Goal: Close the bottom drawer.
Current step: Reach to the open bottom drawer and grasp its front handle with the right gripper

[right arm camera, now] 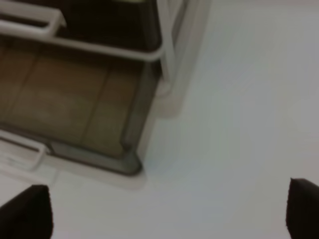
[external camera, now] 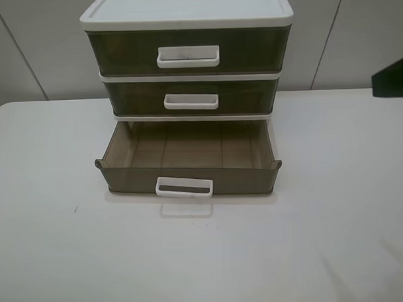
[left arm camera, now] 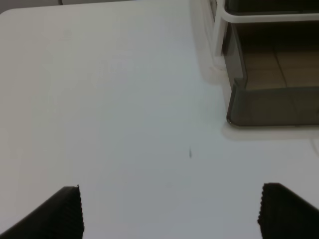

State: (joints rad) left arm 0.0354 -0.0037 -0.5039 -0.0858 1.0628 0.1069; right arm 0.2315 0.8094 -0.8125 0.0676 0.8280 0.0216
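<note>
Exterior high showed the bottom drawer (external camera: 188, 153) pulled out, not yet closed. The left end effector (left arm camera: 172, 214) and right end effector (right arm camera: 164, 214) gaped wide, with the drawer ahead of each, untouched.

Open table (external camera: 59, 249) lies before and beside the pulled-out bottom drawer (external camera: 130, 183); its front and handle (external camera: 184, 187) stand exposed.

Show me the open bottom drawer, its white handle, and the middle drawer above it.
bottom drawer (external camera: 188, 151), high outside view, on its bare inner floor.
white handle (external camera: 184, 194), high outside view, on the loop's lower bar.
middle drawer (external camera: 252, 96), high outside view, on its front panel right of the handle.
</note>
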